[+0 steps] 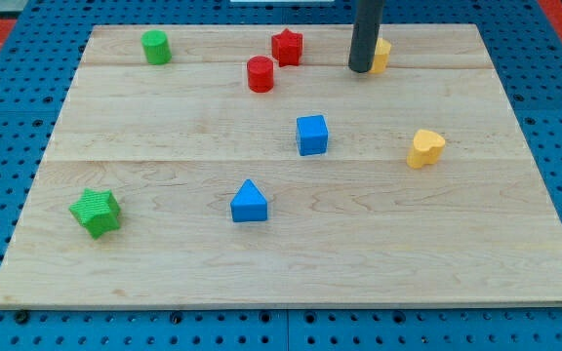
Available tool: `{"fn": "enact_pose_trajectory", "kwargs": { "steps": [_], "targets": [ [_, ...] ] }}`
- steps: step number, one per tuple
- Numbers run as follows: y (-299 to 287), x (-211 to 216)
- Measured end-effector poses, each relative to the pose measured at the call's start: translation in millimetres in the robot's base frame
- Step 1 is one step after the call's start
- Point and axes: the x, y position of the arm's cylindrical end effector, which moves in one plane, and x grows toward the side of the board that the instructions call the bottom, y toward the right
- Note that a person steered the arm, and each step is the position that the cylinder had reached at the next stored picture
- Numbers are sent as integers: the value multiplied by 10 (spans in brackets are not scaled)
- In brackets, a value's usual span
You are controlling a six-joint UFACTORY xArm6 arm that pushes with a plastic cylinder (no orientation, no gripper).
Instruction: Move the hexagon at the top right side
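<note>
My tip (361,69) against the yellow hexagon (381,54)

The rod has no jaws to open or close; the hexagon sits just on its view-right, touching, near the wooden board's (515,244) top-right; red star (287,46) lies to its view-left.

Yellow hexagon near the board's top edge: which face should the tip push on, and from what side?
Push the yellow hexagon on its view-left face, where my tip already sits against it. That drives it toward the view's right, the top right of the board; only its left edge is hidden behind the rod.

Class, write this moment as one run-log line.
tip: touching yellow hexagon's left | yellow hexagon: near board's top right | step: pushing
</note>
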Motion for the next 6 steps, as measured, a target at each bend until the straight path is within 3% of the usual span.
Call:
{"fn": "enact_pose_trajectory", "kwargs": {
  "steps": [1,3,6],
  "targets": [
    [-50,2],
    [578,-107],
    [610,-134]
  ]
}}
